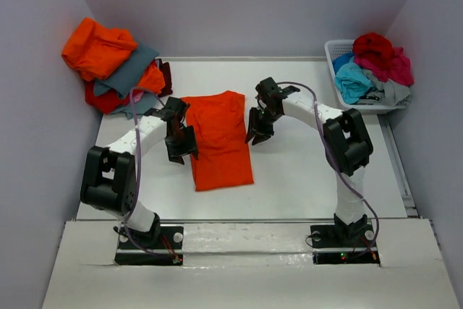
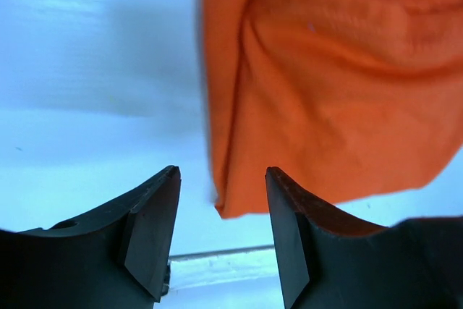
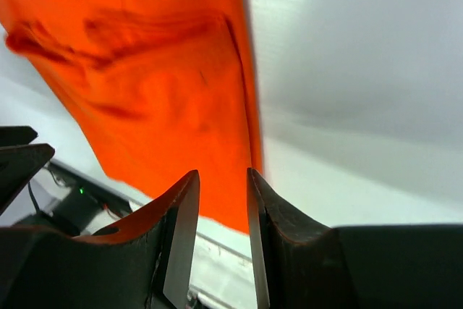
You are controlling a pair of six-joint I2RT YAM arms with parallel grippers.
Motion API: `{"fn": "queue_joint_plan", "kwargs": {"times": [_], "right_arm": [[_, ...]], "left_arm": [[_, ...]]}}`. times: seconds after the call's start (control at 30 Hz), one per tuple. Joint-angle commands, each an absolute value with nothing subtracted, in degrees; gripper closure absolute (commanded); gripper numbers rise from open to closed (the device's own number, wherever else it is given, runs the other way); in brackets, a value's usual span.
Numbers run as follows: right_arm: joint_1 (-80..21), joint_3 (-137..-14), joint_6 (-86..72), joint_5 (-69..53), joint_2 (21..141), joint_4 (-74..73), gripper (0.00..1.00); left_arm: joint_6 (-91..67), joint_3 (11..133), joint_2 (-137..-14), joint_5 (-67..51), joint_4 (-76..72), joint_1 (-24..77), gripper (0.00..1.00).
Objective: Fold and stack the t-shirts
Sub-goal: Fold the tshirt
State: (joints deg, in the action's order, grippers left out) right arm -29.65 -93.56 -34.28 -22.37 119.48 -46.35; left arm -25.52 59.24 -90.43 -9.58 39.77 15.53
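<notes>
White table [image 1: 304,171] boxed in by pale grey walls. Smack in the middle, lying flat: an orange-red t-shirt [image 1: 219,139], folded into a long narrow strip running far to near. Left gripper [image 1: 181,142] moving along by its left edge, jaws well apart, nothing held. In the left wrist view, the shirt's near corner shows between the fingers, beside bare table. Right gripper [image 1: 259,127] over by the right edge, jaws parted too but with a narrower gap, gripping nothing, and the shirt's edge just ahead in its own wrist view. Far left corner: a messy heap of shirts [image 1: 116,66], orange, red and slate-grey. Far right: a white slatted basket [image 1: 331,52] stuffed with more shirts [image 1: 372,63], turquoise, crimson and grey.
</notes>
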Motion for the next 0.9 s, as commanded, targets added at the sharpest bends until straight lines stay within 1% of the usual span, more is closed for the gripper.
{"fn": "queue_joint_plan", "kwargs": {"times": [0.0,0.1,0.3,0.4,0.43,0.6,0.87], "right_arm": [[-30.1,-83.9,-35.1,-26.9,112.8,-42.0,0.61],[-30.6,-76.2,-37.0,-30.2,109.0,-38.8,0.60],[-31.7,-67.1,-38.6,-33.0,106.3,-34.1,0.59],[-32.3,-63.3,-39.4,-35.2,105.5,-31.2,0.54],[-32.9,-62.1,-39.7,-35.2,104.9,-30.5,0.50],[-32.9,-60.4,-40.1,-35.1,103.6,-29.6,0.45],[-33.4,-58.9,-40.8,-36.8,103.8,-27.6,0.44]], "left_arm": [[-26.5,54.5,-84.1,-17.2,38.0,18.4,0.38],[-27.0,51.1,-82.9,-18.9,37.2,20.0,0.37],[-29.8,42.5,-77.4,-19.7,35.0,20.0,0.38],[-30.8,40.1,-76.5,-19.3,35.1,20.0,0.37],[-31.2,38.9,-75.5,-19.5,34.9,20.0,0.37],[-32.3,37.3,-74.4,-20.0,34.0,20.0,0.35],[-33.7,35.8,-76.6,-23.5,29.7,20.0,0.35]]}}
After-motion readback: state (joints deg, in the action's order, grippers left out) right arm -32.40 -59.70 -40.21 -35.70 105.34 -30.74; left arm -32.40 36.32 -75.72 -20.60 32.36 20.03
